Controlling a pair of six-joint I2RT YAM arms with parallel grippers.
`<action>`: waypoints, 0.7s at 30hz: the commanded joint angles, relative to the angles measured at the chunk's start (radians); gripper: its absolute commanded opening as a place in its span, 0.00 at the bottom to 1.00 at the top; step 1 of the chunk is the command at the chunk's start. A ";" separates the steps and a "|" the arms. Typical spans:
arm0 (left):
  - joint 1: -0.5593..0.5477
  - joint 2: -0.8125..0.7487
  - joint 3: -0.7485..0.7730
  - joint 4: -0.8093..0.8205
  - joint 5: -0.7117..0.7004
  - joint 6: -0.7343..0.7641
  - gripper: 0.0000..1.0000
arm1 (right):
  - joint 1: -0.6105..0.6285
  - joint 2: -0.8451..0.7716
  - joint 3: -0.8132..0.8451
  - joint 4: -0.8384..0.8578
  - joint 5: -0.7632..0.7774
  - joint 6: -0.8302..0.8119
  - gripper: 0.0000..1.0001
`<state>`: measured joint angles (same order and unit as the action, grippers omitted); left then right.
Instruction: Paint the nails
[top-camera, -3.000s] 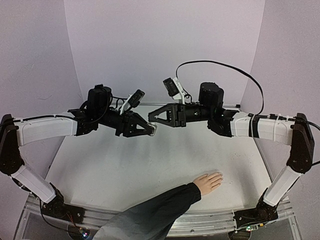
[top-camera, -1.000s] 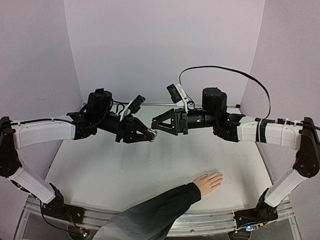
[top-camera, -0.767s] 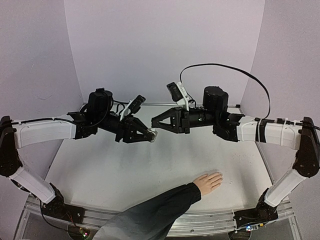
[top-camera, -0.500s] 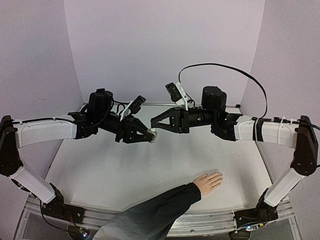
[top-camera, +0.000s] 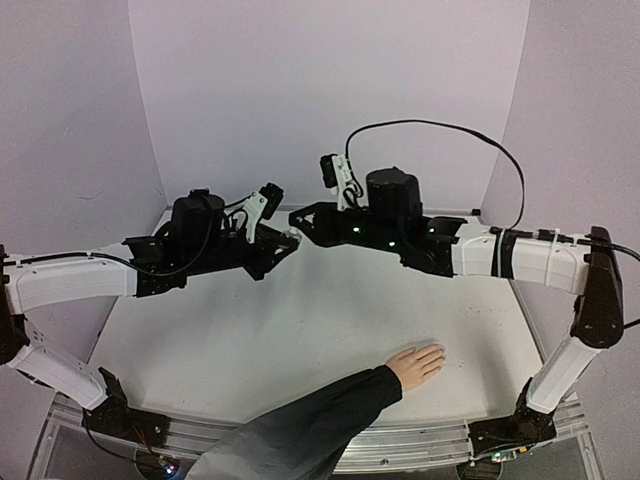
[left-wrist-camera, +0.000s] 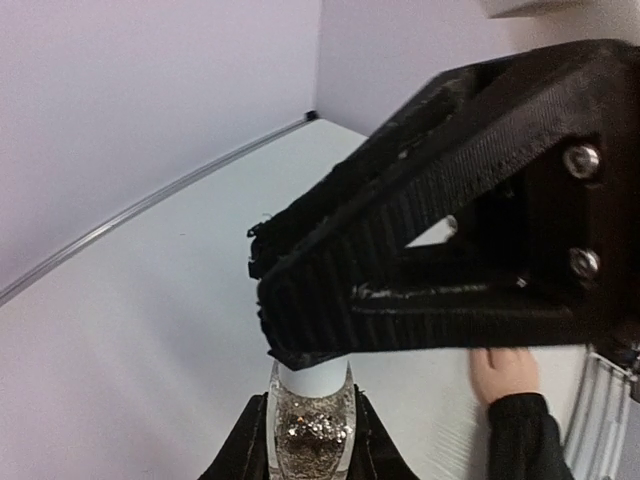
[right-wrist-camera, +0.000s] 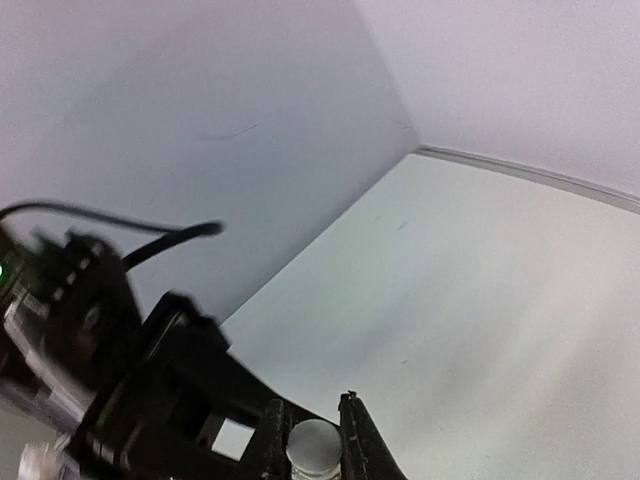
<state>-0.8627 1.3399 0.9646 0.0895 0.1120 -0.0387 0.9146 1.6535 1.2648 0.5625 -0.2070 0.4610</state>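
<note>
The nails (top-camera: 438, 351) lie nearest, at the bench's (top-camera: 200, 340) front edge, on pale fingers beyond a black sleeve (top-camera: 300, 430); they are too small to make out. Further back, raised over mid-bench, my left hand (top-camera: 291, 238) is clamped on a glitter bottle (left-wrist-camera: 312, 432), shown clearly only by its wrist camera. My right hand (top-camera: 297, 216) pinches the white cap (right-wrist-camera: 313, 446). Overhead, both bottle and cap are mostly hidden.

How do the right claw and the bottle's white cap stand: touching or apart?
Touching. The right wrist view shows the white cap filling the space between the right claw's two fingers, with no gap visible on either side.
</note>
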 joint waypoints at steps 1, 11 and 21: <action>0.035 -0.036 0.022 -0.008 -0.527 0.031 0.00 | 0.202 0.074 0.181 -0.227 0.578 0.102 0.00; 0.033 -0.066 -0.024 -0.005 -0.263 0.082 0.00 | 0.188 0.075 0.229 -0.160 0.336 -0.028 0.30; 0.034 -0.085 -0.043 -0.004 0.130 0.141 0.00 | -0.040 -0.101 0.054 -0.201 -0.226 -0.072 0.88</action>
<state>-0.8249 1.3010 0.9188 0.0330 0.0349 0.0578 0.9646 1.6432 1.3586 0.3641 -0.1574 0.3977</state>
